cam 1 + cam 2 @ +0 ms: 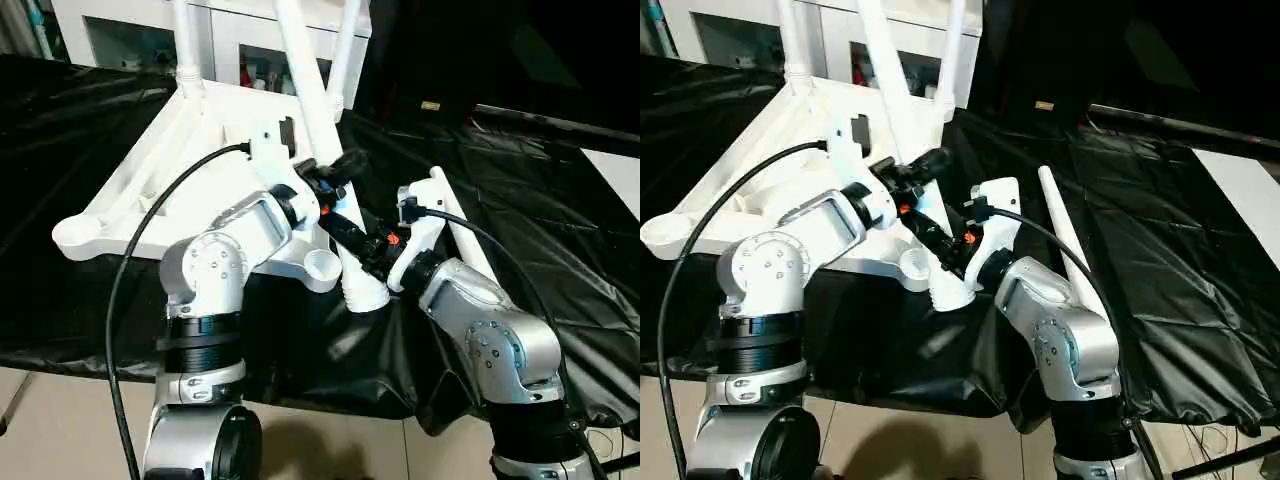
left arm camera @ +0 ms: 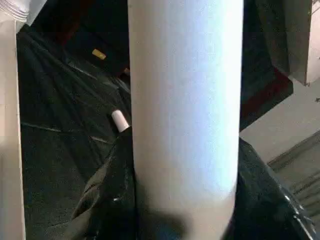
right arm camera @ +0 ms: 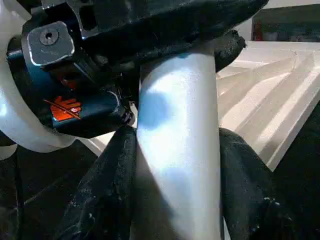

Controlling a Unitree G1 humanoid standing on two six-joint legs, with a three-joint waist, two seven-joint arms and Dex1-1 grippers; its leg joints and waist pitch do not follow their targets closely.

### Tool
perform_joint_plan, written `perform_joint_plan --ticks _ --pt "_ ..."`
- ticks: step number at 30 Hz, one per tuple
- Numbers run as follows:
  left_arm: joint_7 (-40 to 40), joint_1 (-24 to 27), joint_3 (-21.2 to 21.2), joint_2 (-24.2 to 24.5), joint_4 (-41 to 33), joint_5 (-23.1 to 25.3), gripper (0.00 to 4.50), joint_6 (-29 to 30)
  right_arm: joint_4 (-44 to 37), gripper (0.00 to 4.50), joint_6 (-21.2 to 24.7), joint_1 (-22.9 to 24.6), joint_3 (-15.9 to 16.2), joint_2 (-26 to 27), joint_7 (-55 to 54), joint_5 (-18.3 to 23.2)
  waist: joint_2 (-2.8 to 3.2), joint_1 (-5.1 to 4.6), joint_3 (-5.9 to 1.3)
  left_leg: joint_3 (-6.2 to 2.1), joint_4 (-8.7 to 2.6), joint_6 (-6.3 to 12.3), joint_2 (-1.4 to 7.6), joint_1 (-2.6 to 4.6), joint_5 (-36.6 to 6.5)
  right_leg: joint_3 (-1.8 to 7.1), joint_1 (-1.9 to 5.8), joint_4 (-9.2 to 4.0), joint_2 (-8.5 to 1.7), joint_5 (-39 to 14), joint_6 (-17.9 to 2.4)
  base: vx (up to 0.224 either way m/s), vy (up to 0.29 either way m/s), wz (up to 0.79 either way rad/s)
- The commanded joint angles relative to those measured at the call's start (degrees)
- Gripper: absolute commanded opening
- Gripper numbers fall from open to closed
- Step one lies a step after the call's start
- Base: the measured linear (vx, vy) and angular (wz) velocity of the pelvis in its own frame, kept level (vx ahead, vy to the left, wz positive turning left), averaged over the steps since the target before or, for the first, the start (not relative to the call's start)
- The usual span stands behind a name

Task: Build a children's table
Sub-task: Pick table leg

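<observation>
A work surface draped in black sheeting [image 1: 560, 250] carries the upturned white tabletop [image 1: 150, 190]. Both grippers hold one loose leg [image 1: 322, 130] slanting up and away; the right gripper [image 1: 378, 252] pinches near its wide lower end, beside the empty corner socket [image 1: 322, 265], and the left gripper [image 1: 335, 178] seems clamped higher.

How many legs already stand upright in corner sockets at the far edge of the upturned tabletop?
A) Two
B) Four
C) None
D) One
A: in the left eye view two legs rise from sockets at the far edge of the tabletop, while a third leg is gripped between the right gripper fingers near its thick end, and a fourth leg lies on the black sheet.
</observation>
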Motion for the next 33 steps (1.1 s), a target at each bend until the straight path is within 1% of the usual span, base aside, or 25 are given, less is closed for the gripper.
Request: perform_joint_plan --ticks 1,2,3,5,6,8,10,12,13,14,15,16,17,18,19,20,21,22,23,24,26,27,30,32,33 --pt "0.32 -1.19 -0.62 -0.09 -1.28 -0.54 1.95 0.82 0.71 1.82 -0.99 -0.85 0.30 -0.66 0.44 -0.61 0.54 0.10 -4.04 0.49 -4.41 -1.63 0.58 0.39 -6.61 2.35 3.99 -3.90 -3.82 -12.97 -3.35 0.000 0.000 0.00" --pt "0.17 -1.06 -0.65 0.08 -1.59 -0.68 1.90 1.01 1.04 1.82 -1.19 -1.04 0.47 -0.65 0.47 -0.81 0.21 0.09 -4.06 0.53 -4.37 -1.55 0.60 0.42 -6.50 2.33 3.96 -3.93 -3.78 -12.95 -3.27 0.000 0.000 0.00" --pt "-0.28 -0.87 -0.82 0.42 -2.08 -0.94 1.90 1.38 1.63 1.82 -1.42 -1.41 0.75 -0.66 0.63 -1.05 0.35 0.12 -4.06 0.49 -4.41 -1.58 0.59 0.43 -6.51 2.32 3.95 -3.84 -3.84 -13.30 -3.25 0.000 0.000 0.00" --pt "-0.22 -0.92 -0.92 0.56 -2.04 -0.83 1.88 1.17 2.03 1.82 -1.62 -1.66 0.89 -0.76 0.73 -1.13 0.10 0.08 -4.02 0.55 -4.39 -1.46 0.62 0.45 -6.22 2.33 3.89 -3.89 -3.78 -13.04 -3.16 0.000 0.000 0.00" --pt "-0.19 -0.95 -1.04 0.75 -1.90 -0.86 1.88 0.93 2.49 1.82 -1.87 -1.94 1.04 -0.91 0.85 -1.17 0.21 0.08 -4.04 0.48 -4.42 -1.57 0.64 0.43 -6.05 2.32 3.93 -3.76 -3.82 -12.75 -3.24 0.000 0.000 0.00" --pt "-0.27 -0.85 -1.14 0.83 -1.86 -1.04 1.88 0.83 2.70 1.82 -1.99 -2.03 1.08 -1.04 0.98 -1.23 0.09 0.09 -4.09 0.55 -4.34 -1.61 0.61 0.51 -5.73 2.35 3.90 -3.73 -3.80 -12.11 -3.29 0.000 0.000 0.00" --pt "-0.54 -0.73 -1.27 0.93 -1.93 -1.34 1.88 0.76 2.77 1.82 -2.09 -2.04 1.14 -1.16 1.08 -1.44 0.31 0.25 -4.14 0.54 -4.31 -1.73 0.61 0.53 -4.98 2.38 4.00 -3.54 -3.78 -10.78 -3.45 0.000 0.000 0.00" --pt "-0.86 -0.75 -1.28 1.03 -1.87 -1.71 1.88 0.82 2.89 1.82 -2.42 -2.07 1.30 -1.36 1.26 -1.64 0.21 0.27 -4.14 0.56 -4.30 -1.81 0.59 0.54 -4.81 2.38 4.01 -3.48 -3.70 -9.89 -3.65 0.000 0.000 0.00" --pt "-1.59 -0.79 -1.40 1.23 -1.84 -2.06 1.88 0.87 2.92 1.82 -2.80 -2.06 1.47 -1.51 1.40 -1.83 0.54 0.34 -4.17 0.53 -4.31 -1.98 0.57 0.55 -4.91 2.39 4.04 -3.43 -3.74 -9.60 -3.83 0.000 0.000 0.00" --pt "-1.59 -0.79 -1.40 1.23 -1.84 -2.06 1.88 0.87 2.92 1.82 -2.80 -2.06 1.47 -1.51 1.40 -1.83 0.40 0.33 -4.16 0.57 -4.29 -2.01 0.55 0.55 -5.06 2.39 4.03 -3.52 -3.72 -9.67 -3.80 0.000 0.000 0.00" --pt "-2.02 -0.88 -1.43 1.44 -1.83 -2.36 1.88 1.06 2.97 1.82 -3.58 -2.10 1.75 -1.73 1.48 -2.31 0.56 0.38 -4.15 0.57 -4.32 -2.06 0.54 0.59 -5.32 2.41 4.04 -3.45 -3.71 -9.76 -3.93 0.000 0.000 0.00" --pt "-3.33 -1.04 -1.80 2.25 -1.80 -2.78 1.88 1.66 2.84 2.38 -3.70 -2.05 1.38 -1.51 2.14 -1.40 0.43 0.37 -4.15 0.60 -4.31 -2.04 0.50 0.59 -5.43 2.40 4.05 -3.51 -3.68 -10.13 -3.79 0.000 0.000 0.00" --pt "-5.22 -1.21 -2.64 3.52 -1.78 -3.04 1.87 2.43 2.20 2.52 -3.25 -1.95 0.82 -1.56 3.05 -0.06 0.86 0.42 -4.15 0.54 -4.36 -2.08 0.51 0.66 -5.63 2.41 4.02 -3.47 -3.73 -10.33 -3.81 0.000 0.000 0.00" --pt "-9.03 -1.15 -4.69 6.09 -1.99 -3.25 1.87 3.50 0.95 2.52 -1.35 -1.70 -0.02 -2.05 4.47 2.37 1.00 0.41 -4.16 0.52 -4.37 -2.14 0.51 0.77 -5.95 2.39 3.94 -3.46 -3.65 -10.46 -3.80 0.000 0.000 0.00" --pt "-10.80 -1.01 -5.72 7.25 -2.15 -3.26 1.87 3.86 0.39 2.52 -0.30 -1.58 -0.28 -2.42 4.98 3.26 0.85 0.33 -4.18 0.53 -4.40 -2.12 0.53 0.79 -6.09 2.38 3.97 -3.39 -3.54 -10.34 -3.89 0.000 0.000 0.00" --pt "-13.77 -0.73 -7.30 9.25 -2.53 -3.29 1.86 4.19 -0.73 2.52 1.41 -1.11 -0.05 -4.03 6.66 4.24 1.20 0.49 -4.20 0.42 -4.44 -2.25 0.49 0.92 -6.16 2.33 4.01 -3.39 -3.46 -10.13 -3.74 0.000 0.000 0.00" --pt "-15.74 -0.56 -8.35 10.57 -2.77 -3.30 1.86 4.38 -1.50 2.52 2.53 -0.79 0.14 -5.20 7.87 4.84 1.06 0.41 -4.23 0.49 -4.45 -2.21 0.60 1.00 -5.94 2.38 4.03 -3.30 -3.44 -9.44 -3.92 0.000 0.000 0.00" --pt "-17.18 -0.51 -8.98 11.62 -2.83 -3.44 1.86 4.55 -2.26 2.52 3.47 -0.35 0.51 -6.68 9.23 5.21 1.13 0.51 -4.20 0.45 -4.39 -2.29 0.59 0.96 -5.46 2.38 4.06 -3.17 -3.45 -8.70 -4.04 0.000 0.000 0.00" --pt "-18.01 -0.49 -9.34 12.25 -2.84 -3.55 1.86 4.66 -2.72 2.51 4.03 -0.06 0.75 -7.62 10.07 5.42 1.12 0.70 -4.17 0.56 -4.39 -2.25 0.60 0.93 -5.33 2.41 4.14 -3.16 -3.50 -7.76 -4.71 0.000 0.000 0.00" --pt "-20.33 -0.45 -10.18 13.85 -3.09 -3.95 1.86 4.79 -3.01 2.59 4.92 0.45 0.60 -9.15 10.93 5.55 1.07 0.67 -4.15 0.60 -4.41 -2.24 0.56 0.80 -5.49 2.42 4.26 -3.22 -3.57 -8.08 -4.79 0.000 0.000 0.00" --pt "-24.17 -0.40 -11.23 16.28 -3.79 -5.31 1.85 5.76 -3.47 2.64 6.92 1.22 0.06 -11.59 12.30 6.21 1.07 0.80 -4.16 0.61 -4.41 -2.35 0.55 1.05 -5.87 2.43 4.19 -3.30 -3.57 -9.65 -4.69 0.000 0.000 0.00" --pt "-27.61 -0.24 -12.23 18.13 -4.95 -6.84 1.85 6.86 -3.93 2.68 9.14 1.71 -0.48 -13.44 13.39 7.10 0.97 0.78 -4.12 0.57 -4.42 -2.60 0.55 0.82 -5.82 2.42 4.30 -3.20 -3.64 -9.88 -5.18 0.000 0.000 0.00" --pt "-30.77 -0.26 -12.94 19.56 -5.92 -8.96 1.85 7.99 -4.49 2.68 11.76 2.07 -0.95 -15.26 14.28 8.93 0.98 0.80 -4.06 0.60 -4.39 -2.77 0.60 0.79 -6.71 2.40 4.26 -3.32 -3.77 -11.84 -5.60 0.000 0.000 0.00" --pt "-31.95 -0.45 -13.33 19.98 -5.77 -9.08 1.85 7.72 -4.98 2.68 12.45 2.27 -0.76 -16.20 14.98 9.66 0.90 0.75 -3.96 0.60 -4.47 -2.96 0.59 0.71 -7.83 2.35 4.16 -3.74 -3.85 -14.91 -5.04 0.000 0.000 0.00" --pt "-32.25 -0.78 -12.72 19.60 -5.46 -9.72 1.85 7.92 -5.43 2.68 13.26 2.54 -0.45 -17.00 15.75 10.27 1.07 0.75 -3.97 0.61 -4.39 -2.98 0.64 0.84 -8.40 2.39 4.02 -3.88 -3.91 -16.37 -4.70 0.000 0.000 0.00"
